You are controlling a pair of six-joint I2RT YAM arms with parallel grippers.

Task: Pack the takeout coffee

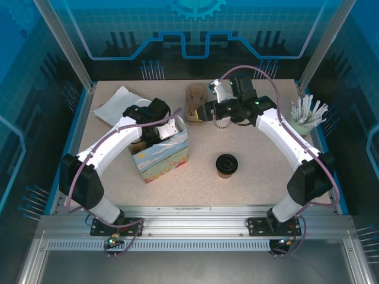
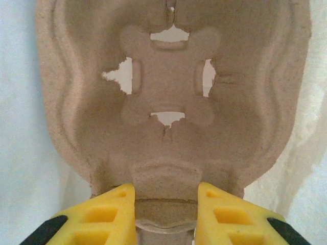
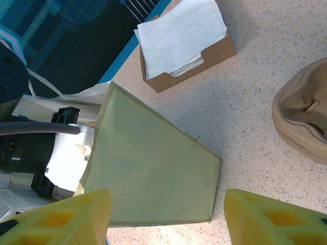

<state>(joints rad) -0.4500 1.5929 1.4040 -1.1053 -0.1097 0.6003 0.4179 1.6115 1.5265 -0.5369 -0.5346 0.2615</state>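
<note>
left gripper [image 2: 166, 209] narrow, clamped on pulp carrier [image 2: 168, 92] inside paper bag [image 1: 167, 157], right gripper [image 3: 166, 217] wide, empty, takeout coffee [image 1: 226, 165] right of bag

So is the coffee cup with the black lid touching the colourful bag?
Apart. The top view shows a strip of bare table between the takeout coffee and the paper bag.

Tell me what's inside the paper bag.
A pulp cup carrier, pinched by the left gripper, against white lining. Whatever lies beneath the carrier in the paper bag is hidden.
</note>
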